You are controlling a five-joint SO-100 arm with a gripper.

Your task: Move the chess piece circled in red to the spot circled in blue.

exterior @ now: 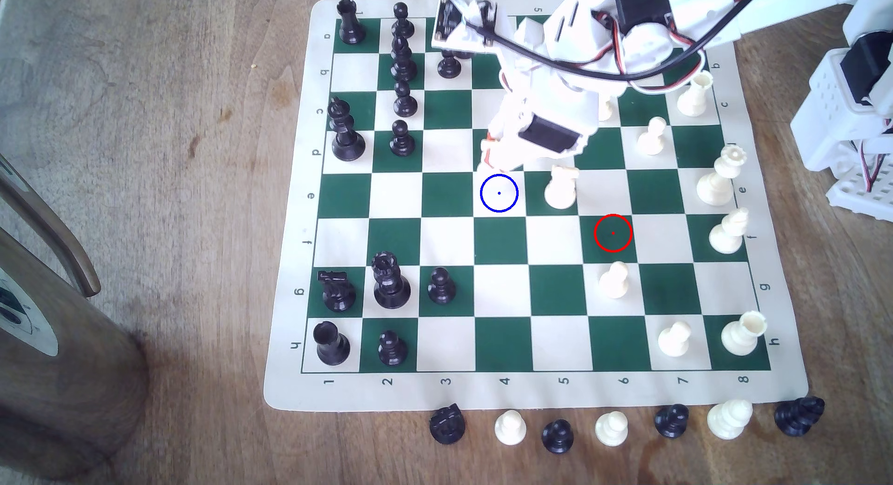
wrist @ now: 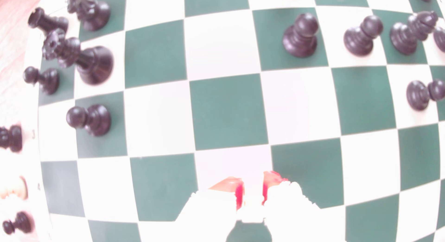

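Note:
My gripper (exterior: 490,162) hangs over the board just behind the spot circled in blue (exterior: 499,193), a cream square with nothing standing on it. In the wrist view, the red-tipped fingers (wrist: 231,184) close around a washed-out cream shape (wrist: 251,208), which looks like the cream knight. The gripper (wrist: 252,186) is above a cream square there. The red ring (exterior: 612,233) marks a bare green square. A second cream knight (exterior: 560,188) stands on the green square just to the exterior view's right of the blue ring.
Black pieces (exterior: 401,139) fill the exterior view's left files, and cream pieces (exterior: 727,231) fill the right ones. Several captured pieces (exterior: 510,427) line the table in front of the mat. A brown cylinder (exterior: 58,369) stands at far left, and the arm's base (exterior: 855,103) at far right.

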